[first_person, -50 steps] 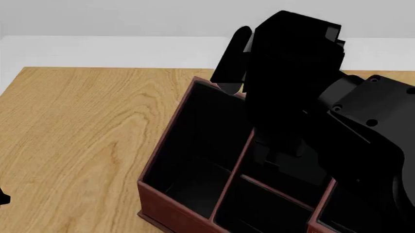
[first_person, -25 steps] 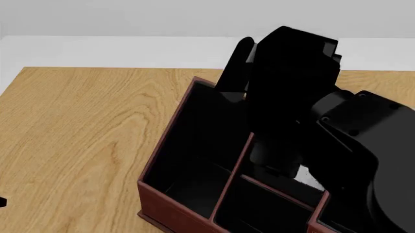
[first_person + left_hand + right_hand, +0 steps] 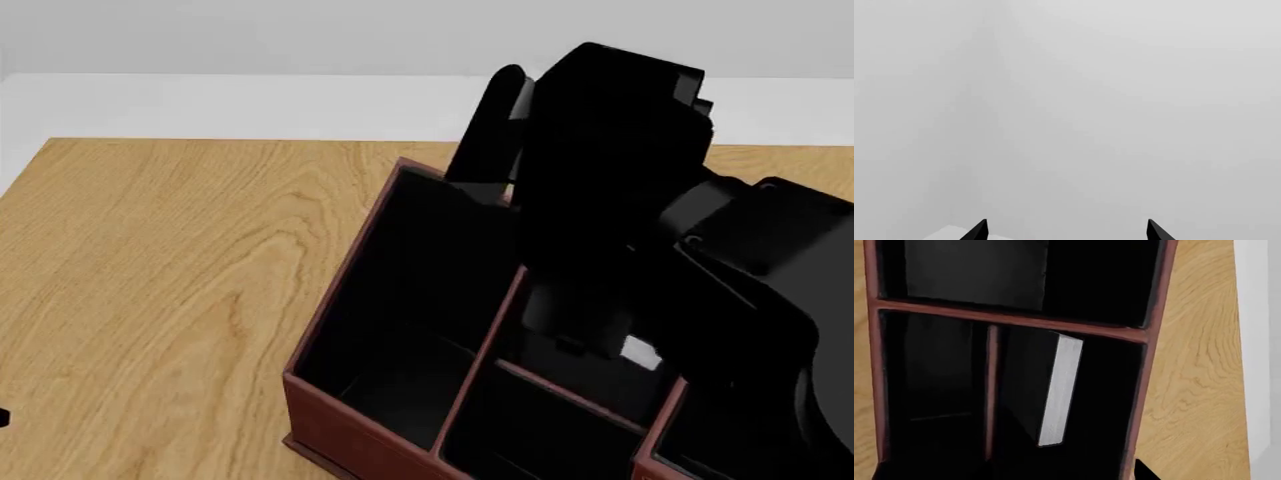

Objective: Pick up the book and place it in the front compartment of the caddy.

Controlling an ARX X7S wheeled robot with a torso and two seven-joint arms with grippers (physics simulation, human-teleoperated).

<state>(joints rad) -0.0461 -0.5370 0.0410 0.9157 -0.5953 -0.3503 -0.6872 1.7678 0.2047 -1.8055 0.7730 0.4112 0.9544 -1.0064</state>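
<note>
1. The book [image 3: 1057, 390] stands tilted on edge inside one compartment of the caddy [image 3: 1151, 365], its pale page edge facing the right wrist camera, leaning against the inner wall by a thin divider

2. It looks stiff, thick and fairly light; the smooth black covers may be slippery, so the flat covers either side of the page edge seem the best place to pinch

3. The caddy's other sections appear black and bare; the wrist view shows nothing but the book in them

4. The right gripper [image 3: 577, 325] hangs over the caddy in the head view; its fingertips are lost in black, so I cannot tell its opening, and nothing visibly grips the book

5. The left gripper [image 3: 1066, 232] shows two fingertips set wide apart against blank grey, holding nothing
</note>
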